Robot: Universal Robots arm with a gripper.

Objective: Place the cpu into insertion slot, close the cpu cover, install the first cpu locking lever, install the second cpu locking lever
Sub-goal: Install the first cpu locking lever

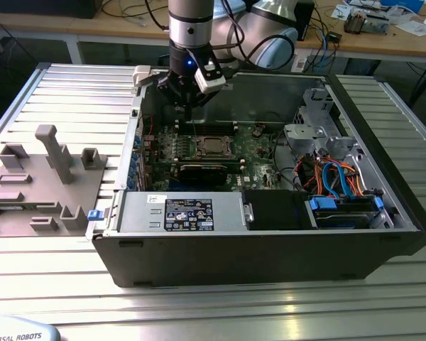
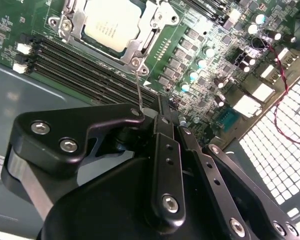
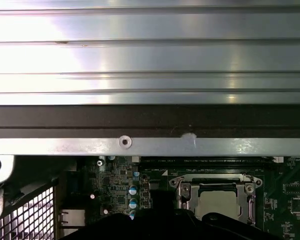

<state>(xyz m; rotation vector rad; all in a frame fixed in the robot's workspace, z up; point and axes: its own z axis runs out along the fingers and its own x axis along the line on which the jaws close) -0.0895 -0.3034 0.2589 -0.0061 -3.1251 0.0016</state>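
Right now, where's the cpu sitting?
The cpu sits in the insertion slot under the closed cpu cover, mid-motherboard in the exterior view, just below the gripper and behind the black card.

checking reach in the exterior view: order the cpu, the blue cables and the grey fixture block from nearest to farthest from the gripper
1. cpu: on the board just below the gripper.
2. blue cables: inside the case, toward the exterior view's right.
3. grey fixture block: outside the case, far on the exterior view's left.

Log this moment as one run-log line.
cpu: seated in insertion slot | cpu cover: closed | gripper: above board behind socket, near upright lever wire
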